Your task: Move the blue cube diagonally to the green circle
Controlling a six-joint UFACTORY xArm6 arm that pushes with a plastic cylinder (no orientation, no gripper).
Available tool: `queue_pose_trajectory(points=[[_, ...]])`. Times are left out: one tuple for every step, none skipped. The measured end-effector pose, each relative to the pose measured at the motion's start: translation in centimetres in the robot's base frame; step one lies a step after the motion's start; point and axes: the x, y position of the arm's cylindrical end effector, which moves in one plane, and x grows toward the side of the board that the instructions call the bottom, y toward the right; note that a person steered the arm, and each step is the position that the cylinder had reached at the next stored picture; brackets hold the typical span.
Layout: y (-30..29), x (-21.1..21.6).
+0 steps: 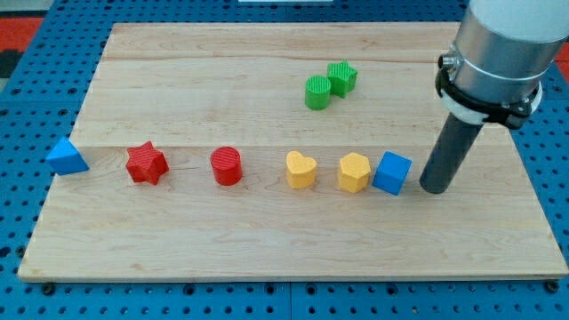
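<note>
The blue cube (391, 172) sits on the wooden board at the view's right, touching a yellow hexagon block (354, 172) on its left. The green circle (317, 92) stands near the view's top, touching a green star (341, 77) at its upper right. My tip (435, 188) rests on the board just to the right of the blue cube, a small gap apart from it. The rod rises up and to the right toward the arm's grey body.
A yellow heart (300, 169), a red circle (227, 166) and a red star (147, 164) line up leftward from the yellow hexagon. A blue triangle (67, 156) lies at the board's left edge (55, 178).
</note>
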Motion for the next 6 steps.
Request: queue_pose_trajectory(points=[[-0.1,-1.7],[-1.2,-2.5],[-2.9,-2.5],[-4.7,-2.5],[-4.9,-2.5],[-4.9,-2.6]])
